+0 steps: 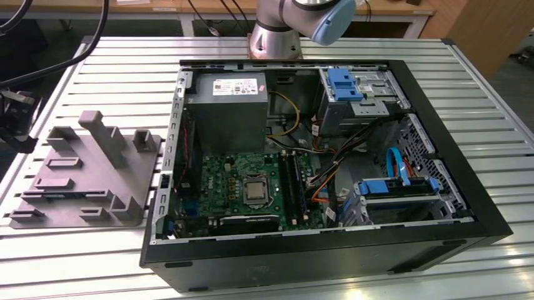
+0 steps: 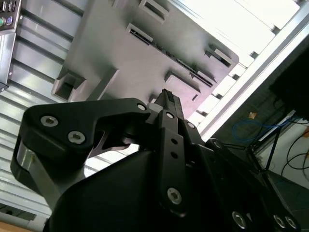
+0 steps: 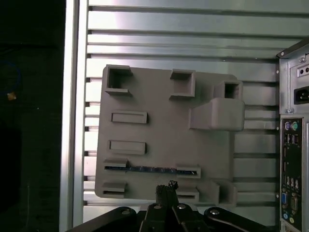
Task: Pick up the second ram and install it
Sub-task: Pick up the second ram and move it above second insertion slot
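Lying on its long edge in a narrow slot of the grey fixture tray [image 3: 164, 121], the second ram [image 3: 152, 169] shows in the first wrist view as a thin dark blue strip. It runs parallel to the tray's near border, with small raised blocks at either end of the slot. The gripper [image 3: 165, 186] hangs over that same border, just beside the ram's middle, apart from it. The jaws are drawn together and hold nothing. Bare slats of the tabletop [image 1: 484, 81] ring the tray, and a strip of them separates it from the computer case [image 1: 334, 250]. In the exterior view the case lies open-sided on the tray's right. Its long black motherboard slots [image 1: 292, 181] are walled in by the power supply and cables.
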Controlling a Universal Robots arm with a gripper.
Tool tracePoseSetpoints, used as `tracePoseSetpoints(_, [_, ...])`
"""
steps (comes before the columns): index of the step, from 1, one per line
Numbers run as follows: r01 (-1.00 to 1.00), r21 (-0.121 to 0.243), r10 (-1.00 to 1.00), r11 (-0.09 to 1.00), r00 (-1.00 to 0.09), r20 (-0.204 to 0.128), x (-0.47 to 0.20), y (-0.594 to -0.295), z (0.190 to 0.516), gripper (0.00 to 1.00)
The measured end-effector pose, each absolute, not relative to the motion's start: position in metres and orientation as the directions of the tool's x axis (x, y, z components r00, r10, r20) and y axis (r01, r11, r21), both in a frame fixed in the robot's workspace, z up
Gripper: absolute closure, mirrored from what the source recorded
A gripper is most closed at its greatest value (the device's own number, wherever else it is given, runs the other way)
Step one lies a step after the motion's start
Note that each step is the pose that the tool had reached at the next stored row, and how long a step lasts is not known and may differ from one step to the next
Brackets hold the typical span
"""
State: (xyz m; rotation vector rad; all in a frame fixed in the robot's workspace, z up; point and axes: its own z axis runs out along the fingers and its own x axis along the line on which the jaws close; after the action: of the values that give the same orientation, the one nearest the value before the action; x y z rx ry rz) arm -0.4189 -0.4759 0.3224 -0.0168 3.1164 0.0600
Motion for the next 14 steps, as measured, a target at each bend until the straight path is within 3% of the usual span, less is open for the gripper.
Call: tracePoseSetpoints(14, [-0.262, 0.038, -0.261, 0.964, -0.965, -0.025, -0.4189, -0.4759, 0.3218, 0.9])
